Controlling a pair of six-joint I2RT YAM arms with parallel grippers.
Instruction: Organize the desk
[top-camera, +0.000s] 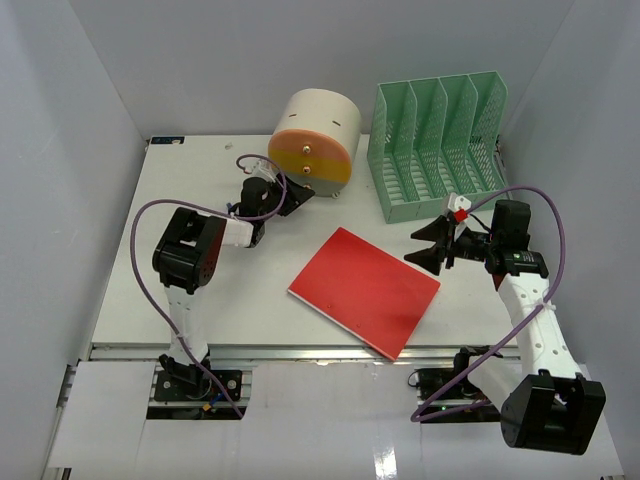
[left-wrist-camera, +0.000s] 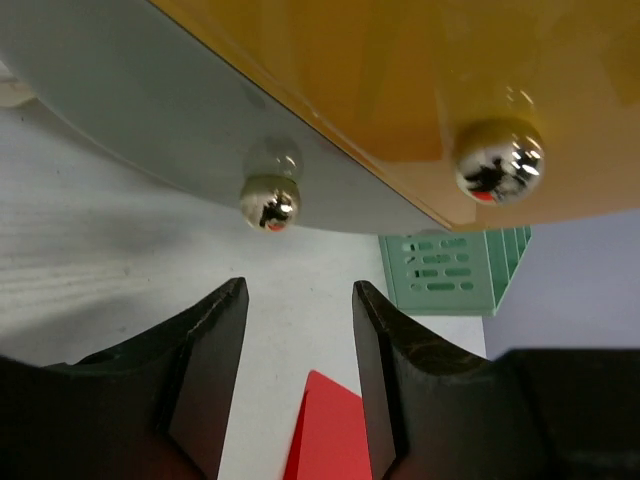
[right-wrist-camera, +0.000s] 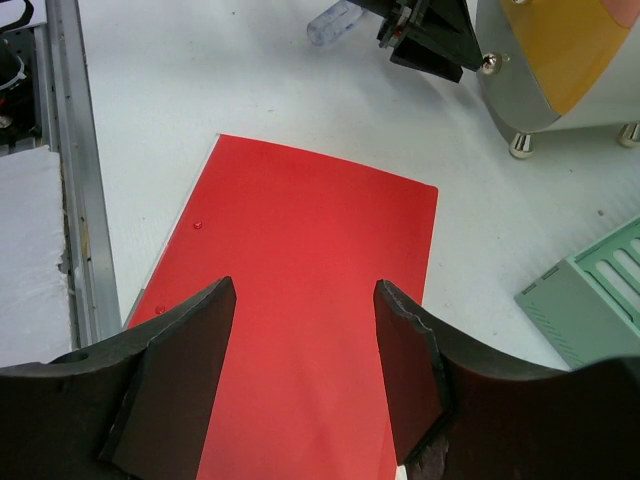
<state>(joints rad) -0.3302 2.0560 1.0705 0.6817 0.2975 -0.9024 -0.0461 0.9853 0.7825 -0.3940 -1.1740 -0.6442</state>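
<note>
Our left pincer (left-wrist-camera: 298, 290) released beneath two chrome knobs (left-wrist-camera: 270, 203), tiny from above; right pincer (right-wrist-camera: 305, 290) released over the red folder (right-wrist-camera: 310, 210).

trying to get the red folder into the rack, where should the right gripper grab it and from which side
The red folder lies flat on the desk, so only its thin edge offers a pinch. Probably take the corner nearest the open right gripper, coming in low from the right, one finger sliding under.
</note>
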